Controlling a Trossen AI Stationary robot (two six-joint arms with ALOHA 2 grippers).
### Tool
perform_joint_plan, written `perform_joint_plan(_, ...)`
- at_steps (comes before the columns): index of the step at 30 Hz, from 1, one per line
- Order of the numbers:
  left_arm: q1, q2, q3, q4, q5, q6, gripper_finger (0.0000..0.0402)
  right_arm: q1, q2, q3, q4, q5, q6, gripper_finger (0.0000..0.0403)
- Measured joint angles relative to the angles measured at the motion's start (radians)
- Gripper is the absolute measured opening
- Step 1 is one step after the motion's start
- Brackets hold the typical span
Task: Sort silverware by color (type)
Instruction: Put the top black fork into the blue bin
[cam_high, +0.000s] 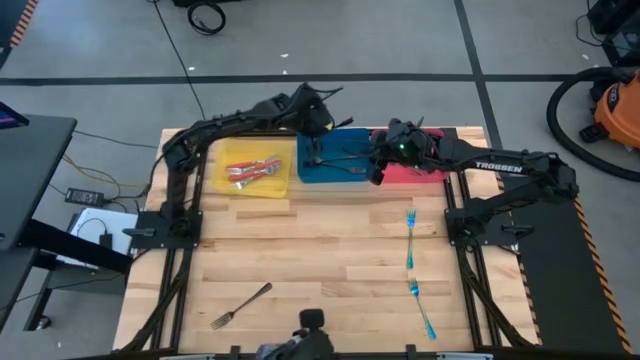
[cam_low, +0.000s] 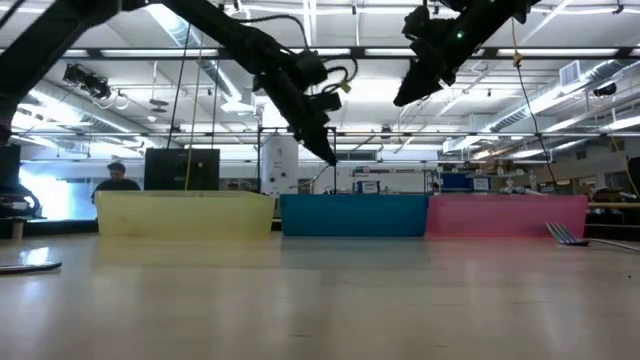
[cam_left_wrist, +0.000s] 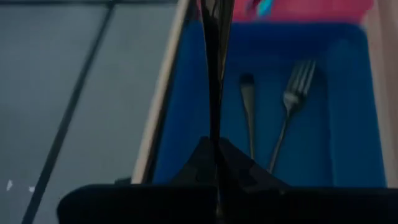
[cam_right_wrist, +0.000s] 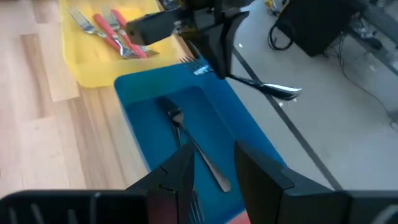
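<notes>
The table (cam_high: 330, 240) is showing pale, matt wood planks. The yellow bin (cam_right_wrist: 93, 65) and the blue bin (cam_right_wrist: 149, 124), just beyond the right gripper's (cam_right_wrist: 214, 165) matt black fingers, are looking like smooth plastic. The fork (cam_right_wrist: 261, 87) clamped in the left gripper (cam_right_wrist: 214, 46) is gleaming as glossy metal.

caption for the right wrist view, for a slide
Left gripper holds a grey utensil over the blue bin; red-handled forks fill the yellow bin.
</notes>
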Motion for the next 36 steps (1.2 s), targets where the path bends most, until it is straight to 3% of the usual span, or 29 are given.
perform_joint_plan(6, 0.002, 0.101, 0.142, -0.202, 0.02, 0.096, 0.0, -0.013, 0.0, -0.001, -0.05, -0.001, 0.061, 0.0121)
perform_joint_plan(13, -0.001, 0.168, 0.18, -0.279, 0.038, 0.139, 0.0, -0.012, 0.0, -0.03, -0.05, -0.004, 0.101, 0.0121)
perform_joint_plan(36, -0.069, 0.204, 0.18, -0.183, 0.091, 0.191, 0.0001, -0.012, 0.0, -0.032, -0.072, -0.004, 0.102, 0.0121)
